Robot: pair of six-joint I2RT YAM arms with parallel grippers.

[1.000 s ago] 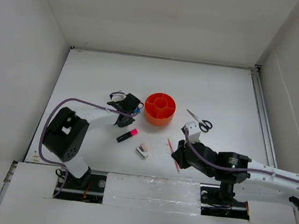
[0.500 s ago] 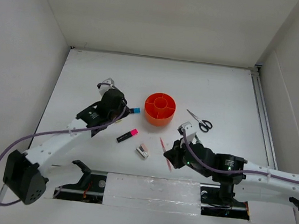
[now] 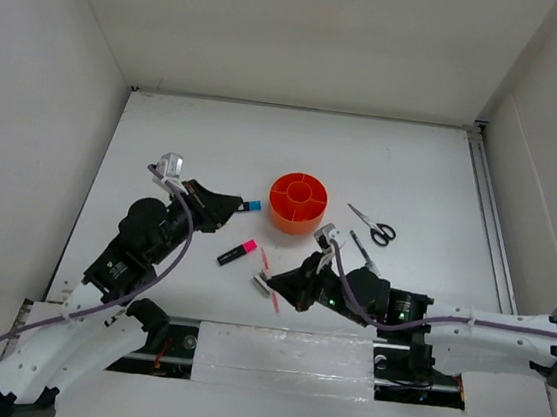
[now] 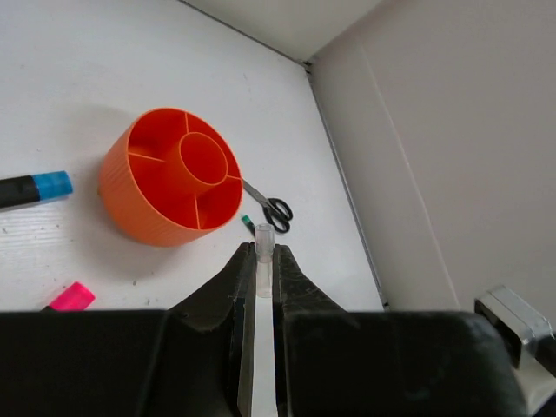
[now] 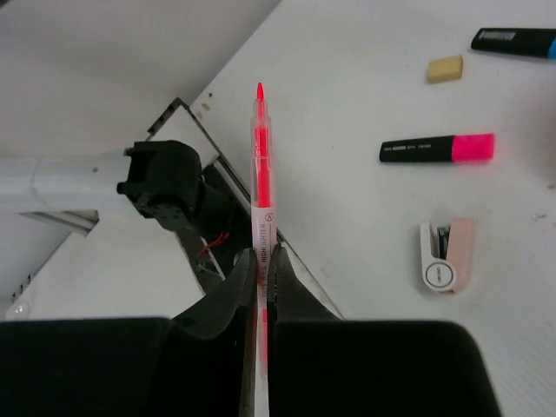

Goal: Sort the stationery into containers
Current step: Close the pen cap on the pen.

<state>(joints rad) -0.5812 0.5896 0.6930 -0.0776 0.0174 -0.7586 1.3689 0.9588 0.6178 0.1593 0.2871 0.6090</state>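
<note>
Right fingers (image 5: 239, 295) clamp the pink pen (image 5: 259, 174) near its middle, aloft short of the orange organiser (image 3: 295, 223); light, stiff, slick, likely to pivot; left fingers (image 4: 234, 287) pinch a thin clear stick (image 4: 263, 252).

We see a flat white tabletop (image 3: 396, 151) mid-frame. Plain white panel walls (image 3: 309, 31) enclose it left, top and right.

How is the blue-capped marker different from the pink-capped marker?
The blue-capped marker has a blue cap; the pink-capped marker has a pink one. From above, the blue-capped marker lies near the orange organiser; the pink-capped marker lies nearer the robot, slanted. Both have black bodies and lie flat on the table.
</note>
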